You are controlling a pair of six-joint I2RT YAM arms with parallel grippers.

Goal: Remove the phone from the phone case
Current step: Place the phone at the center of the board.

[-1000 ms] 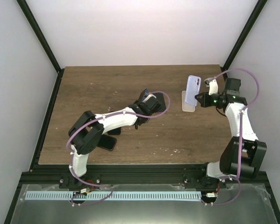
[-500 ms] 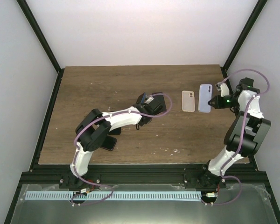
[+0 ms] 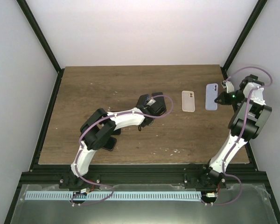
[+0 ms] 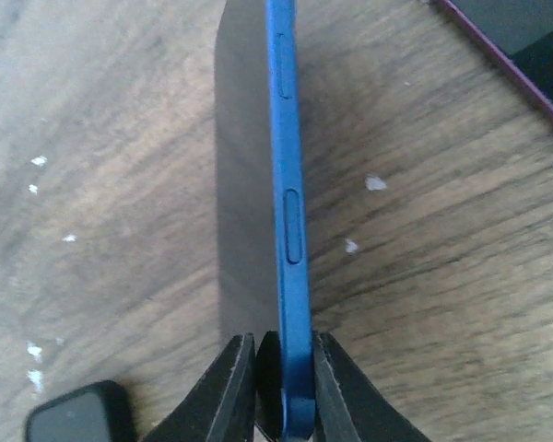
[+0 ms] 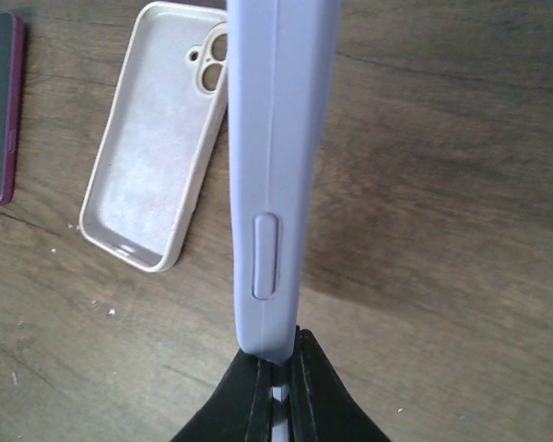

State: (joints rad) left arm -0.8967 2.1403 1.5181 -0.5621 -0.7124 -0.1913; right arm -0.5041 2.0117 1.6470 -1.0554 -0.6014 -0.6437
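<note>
On my top view the left arm reaches across the middle of the table (image 3: 107,84). The left gripper (image 4: 284,357) has its jaws almost together, clamped on the bottom end of the blue phone (image 4: 288,212). The phone is bare and stands on its long edge, side buttons facing the wrist camera. In that view there is plain wood on both sides of the phone. A purple-rimmed dark phone (image 4: 521,41) cuts the upper right corner, and a dark rounded object (image 4: 78,414) sits at the lower left, near the fingers.

The right gripper (image 5: 276,364) is at the right of the top view, close to the table's right edge and the wall, with little room on that side. Its jaws are fully closed, pinching a thin bit at the near end of the lavender phone case (image 5: 272,138). I see that case edge-on and cannot tell whether anything is inside it or whether it rests on the wood.

The beige case (image 5: 152,138) lies flat, open side up and hollow, just left of the lavender one. From above a strip of wood separates them.

Another dark phone (image 3: 110,143) lies flat under the left arm's elbow, at the lower left. The upper left of the table and the lower middle, between the two arms, are bare wood.
</note>
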